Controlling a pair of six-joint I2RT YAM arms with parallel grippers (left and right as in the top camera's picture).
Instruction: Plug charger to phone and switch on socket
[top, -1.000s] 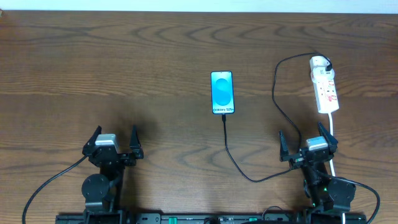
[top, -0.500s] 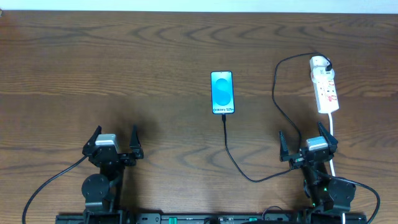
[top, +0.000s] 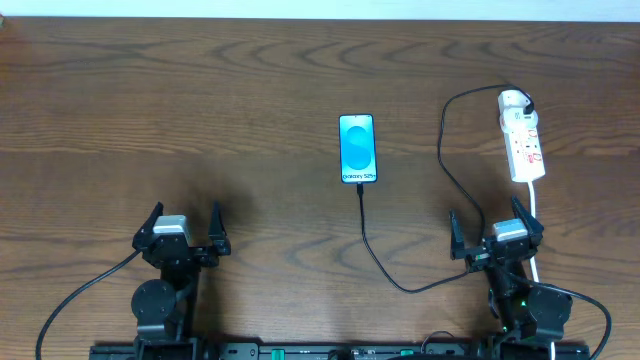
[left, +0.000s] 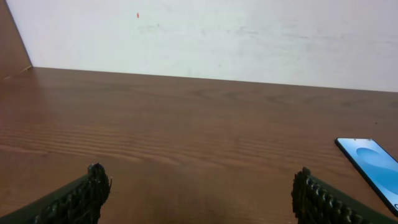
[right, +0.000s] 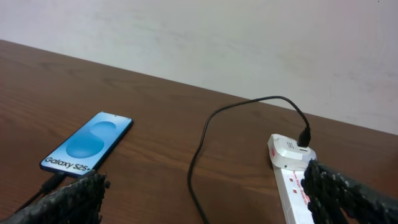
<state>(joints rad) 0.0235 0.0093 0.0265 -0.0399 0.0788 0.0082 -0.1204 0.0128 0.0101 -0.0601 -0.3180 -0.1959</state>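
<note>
The phone (top: 358, 148) lies flat mid-table, cyan screen up; it also shows in the right wrist view (right: 88, 143) and at the right edge of the left wrist view (left: 373, 163). The black charger cable (top: 448, 165) runs from the rounded white plug on the socket strip (top: 524, 140), loops down past my right gripper and ends with its connector (top: 360, 193) at the phone's near edge. In the right wrist view the cable (right: 198, 158) leads to the strip (right: 293, 183). My left gripper (top: 184, 232) and right gripper (top: 494, 234) are both open and empty near the front edge.
The strip's white cord (top: 535, 225) runs down beside my right gripper. A pale wall (left: 199, 31) stands behind the brown wooden table (top: 200, 110).
</note>
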